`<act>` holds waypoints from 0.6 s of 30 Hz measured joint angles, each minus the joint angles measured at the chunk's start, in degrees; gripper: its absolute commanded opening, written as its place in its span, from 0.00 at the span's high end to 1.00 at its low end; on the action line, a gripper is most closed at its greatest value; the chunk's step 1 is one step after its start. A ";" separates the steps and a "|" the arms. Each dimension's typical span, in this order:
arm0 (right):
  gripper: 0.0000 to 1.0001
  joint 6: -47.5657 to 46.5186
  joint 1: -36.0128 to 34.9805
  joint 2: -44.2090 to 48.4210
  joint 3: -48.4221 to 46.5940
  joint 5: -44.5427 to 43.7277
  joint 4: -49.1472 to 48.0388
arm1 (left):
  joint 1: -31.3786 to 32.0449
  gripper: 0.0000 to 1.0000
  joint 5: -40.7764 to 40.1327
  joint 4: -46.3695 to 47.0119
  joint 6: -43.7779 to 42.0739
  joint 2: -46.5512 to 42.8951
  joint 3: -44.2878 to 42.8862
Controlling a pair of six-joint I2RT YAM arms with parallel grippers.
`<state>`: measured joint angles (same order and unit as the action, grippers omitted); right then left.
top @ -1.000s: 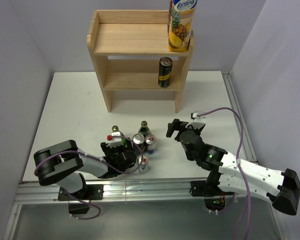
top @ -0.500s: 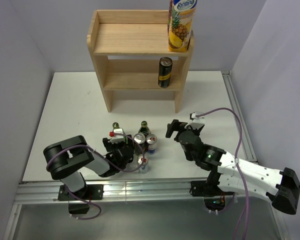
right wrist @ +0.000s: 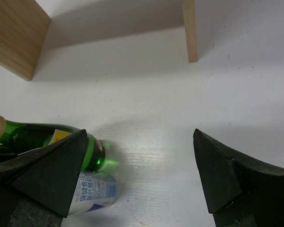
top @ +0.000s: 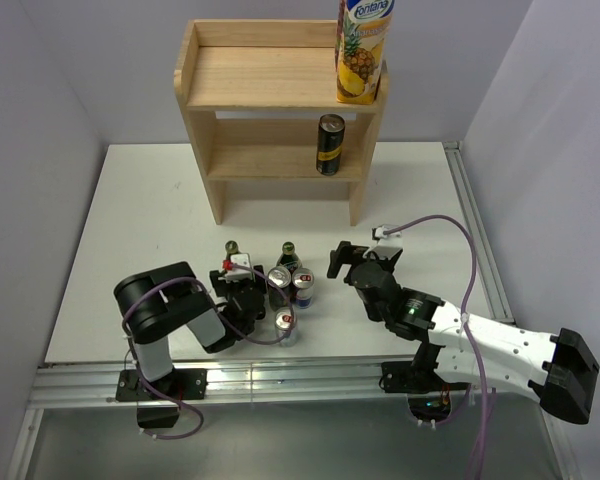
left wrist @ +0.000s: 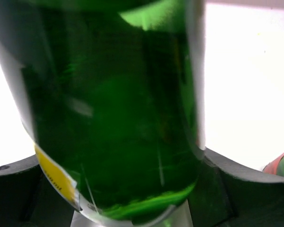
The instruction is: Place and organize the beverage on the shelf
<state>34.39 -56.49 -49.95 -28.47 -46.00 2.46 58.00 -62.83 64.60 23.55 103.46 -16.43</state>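
Note:
The light-wood shelf (top: 260, 75) stands at the back, with a pineapple juice carton (top: 362, 50) on its top board and a dark can (top: 330, 145) on its lower board. My left gripper (top: 238, 288) is closing around a green bottle (top: 232, 248). In the left wrist view that bottle (left wrist: 113, 109) fills the space between my left gripper's (left wrist: 118, 194) fingers. My right gripper (top: 360, 257) is open and empty, to the right of the drinks. In its wrist view the right gripper (right wrist: 140, 137) faces bare table.
A second green bottle (top: 288, 250) and three cans (top: 278, 277) (top: 301, 283) (top: 286, 322) stand together right of the first bottle. That bottle (right wrist: 52, 137) and a blue-lettered can (right wrist: 97, 191) show beside my right gripper's left finger. The shelf's side panels (right wrist: 190, 28) are beyond.
My left arm's elbow has swung in toward the bottle, and the bottle's cap has shifted slightly away from me. My right gripper has dipped a little.

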 measured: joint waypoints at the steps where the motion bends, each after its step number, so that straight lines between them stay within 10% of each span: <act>1: 0.00 -0.07 0.00 0.00 0.00 0.09 0.00 | -0.13 0.21 -0.04 0.76 -0.44 0.48 -0.20; 4: 0.01 -0.37 0.00 -0.02 0.00 0.20 -0.02 | -0.46 0.28 -0.26 2.67 -1.62 2.12 -0.85; 8: 0.02 -0.37 -0.02 -0.17 0.00 0.44 -0.09 | -0.98 0.74 -0.39 4.22 -2.14 2.99 -1.07; 12: 0.03 -0.37 -0.42 -0.50 0.00 0.46 -0.31 | -1.14 0.98 -0.57 3.69 -1.81 2.97 -1.22; 18: 0.04 -0.37 -0.92 -0.81 0.00 0.48 -0.33 | -1.20 1.00 -0.81 -5.88 1.79 -1.42 -2.05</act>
<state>34.02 -57.41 -50.76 -28.47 -45.52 2.13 56.80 -63.64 58.72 25.34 102.04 -18.48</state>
